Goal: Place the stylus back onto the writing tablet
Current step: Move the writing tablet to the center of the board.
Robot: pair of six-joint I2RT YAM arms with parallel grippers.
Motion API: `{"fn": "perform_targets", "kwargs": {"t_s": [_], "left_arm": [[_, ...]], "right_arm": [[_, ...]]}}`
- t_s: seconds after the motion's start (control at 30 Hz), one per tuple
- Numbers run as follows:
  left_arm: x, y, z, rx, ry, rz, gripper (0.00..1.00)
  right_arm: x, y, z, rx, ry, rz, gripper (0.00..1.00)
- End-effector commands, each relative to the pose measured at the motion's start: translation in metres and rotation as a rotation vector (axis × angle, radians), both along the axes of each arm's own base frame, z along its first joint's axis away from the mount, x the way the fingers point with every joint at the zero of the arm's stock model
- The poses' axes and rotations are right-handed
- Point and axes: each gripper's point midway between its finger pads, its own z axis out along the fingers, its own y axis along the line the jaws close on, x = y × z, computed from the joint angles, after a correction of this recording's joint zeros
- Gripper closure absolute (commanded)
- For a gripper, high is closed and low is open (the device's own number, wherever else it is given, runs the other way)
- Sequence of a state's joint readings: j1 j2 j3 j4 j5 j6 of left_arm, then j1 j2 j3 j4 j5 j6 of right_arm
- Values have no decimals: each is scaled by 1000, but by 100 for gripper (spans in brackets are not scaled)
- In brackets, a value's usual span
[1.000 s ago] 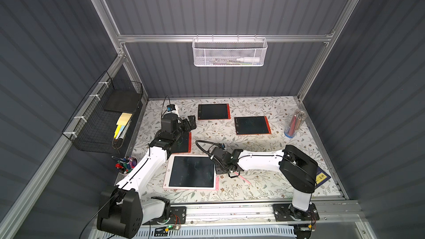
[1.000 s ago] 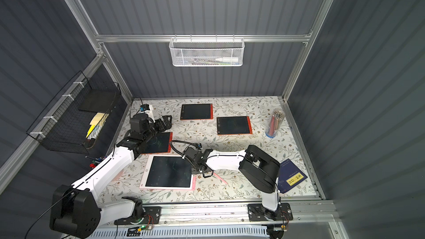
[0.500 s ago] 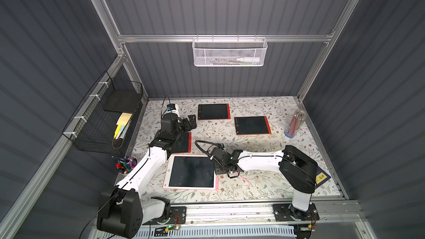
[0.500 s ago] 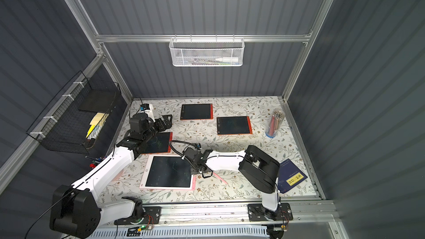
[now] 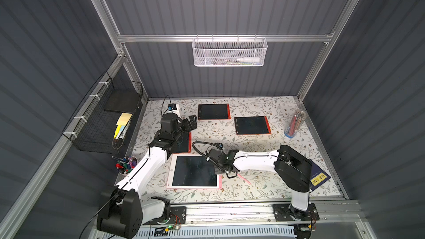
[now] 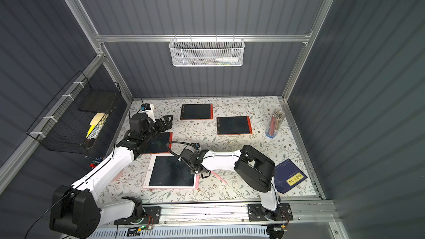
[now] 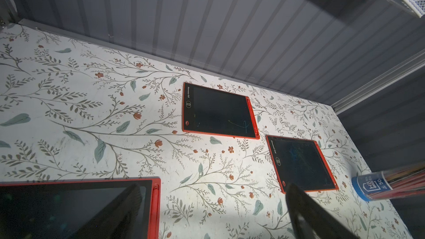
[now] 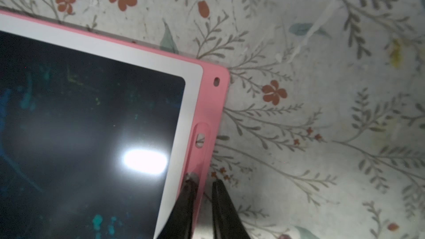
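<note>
Starting at the right gripper [image 8: 204,181], the fingers are seen drawn almost together at the pink edge of the writing tablet. The pink stylus lies aslant on the flowered table, to the right of the writing tablet [image 8: 213,102] with its empty slot [image 8: 202,134]. The stylus is best picked up from the table first, then swung until it lies parallel with the slot, lowered flat and pressed in before the grip is eased, since a skewed release would likely let it roll off. The left gripper [image 7: 212,186], spread wide and empty, is held well apart over a red tablet [image 7: 69,203].
</note>
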State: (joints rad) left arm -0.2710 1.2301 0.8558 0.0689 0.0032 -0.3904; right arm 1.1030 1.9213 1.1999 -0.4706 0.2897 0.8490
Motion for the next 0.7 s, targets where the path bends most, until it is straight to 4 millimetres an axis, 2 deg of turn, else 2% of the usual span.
{"fn": "perform_targets", "kwargs": {"t_s": [0.0,0.17,0.37,0.57,0.67], "left_arm": [[-2,-2,32,14,-98,-40,1],[1,-2,37,35,-117,-44,1],[-10,-18,32,-7,-120,-140,1],[-28,-32,11,-66,-69,-224,1],[-34,-36,10,-80,-70,-236,1]], "right_arm": [[-6,-51,-24,-151,44,-30,81],[4,-77,-30,-128,63,-66,82],[19,-97,-30,-120,87,-91,84],[47,-96,-29,-71,83,-110,85],[60,-97,-28,-54,85,-128,87]]}}
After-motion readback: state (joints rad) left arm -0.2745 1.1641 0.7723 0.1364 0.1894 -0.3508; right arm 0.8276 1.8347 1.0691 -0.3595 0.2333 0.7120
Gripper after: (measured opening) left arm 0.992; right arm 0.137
